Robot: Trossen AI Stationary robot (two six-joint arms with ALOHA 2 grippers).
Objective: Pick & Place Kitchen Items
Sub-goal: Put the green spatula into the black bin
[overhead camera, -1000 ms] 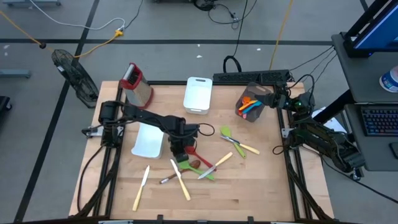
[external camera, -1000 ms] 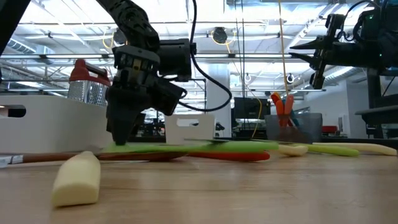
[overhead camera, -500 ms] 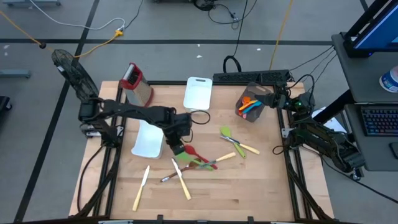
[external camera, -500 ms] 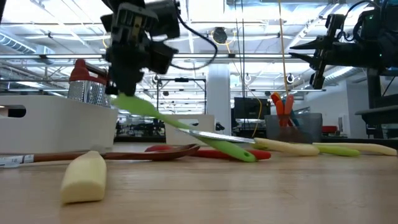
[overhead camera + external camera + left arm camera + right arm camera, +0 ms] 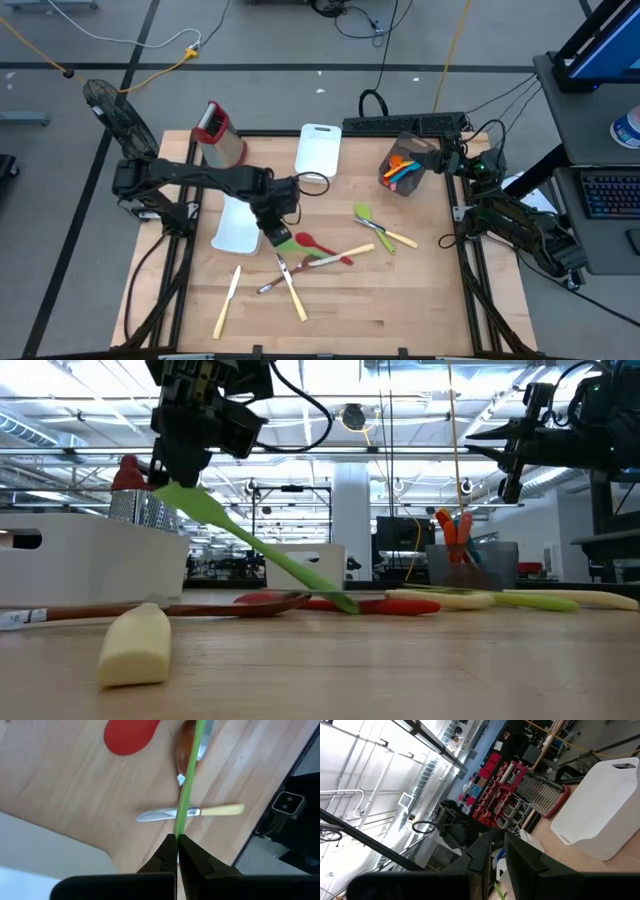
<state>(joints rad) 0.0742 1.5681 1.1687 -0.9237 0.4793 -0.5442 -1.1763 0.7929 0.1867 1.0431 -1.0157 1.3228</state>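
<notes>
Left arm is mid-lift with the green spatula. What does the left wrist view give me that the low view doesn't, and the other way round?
Left wrist view only: the fingers pinch the blade end of the green spatula, and directly beneath it lies a cream-handled knife.

Low view only: the spatula slopes down from the left gripper, its far end low beside the red spoon at the table; whether it touches is unclear. The right gripper waits high above the grey bin.

Both: the spatula is gripped, with the red spoon below.

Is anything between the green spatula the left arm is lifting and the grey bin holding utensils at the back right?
The green spoon is. The left claw holds the green spatula tilted, its lower end near the red spoon. The table towards the grey bin isn't bare; the green spoon lies there.
</notes>
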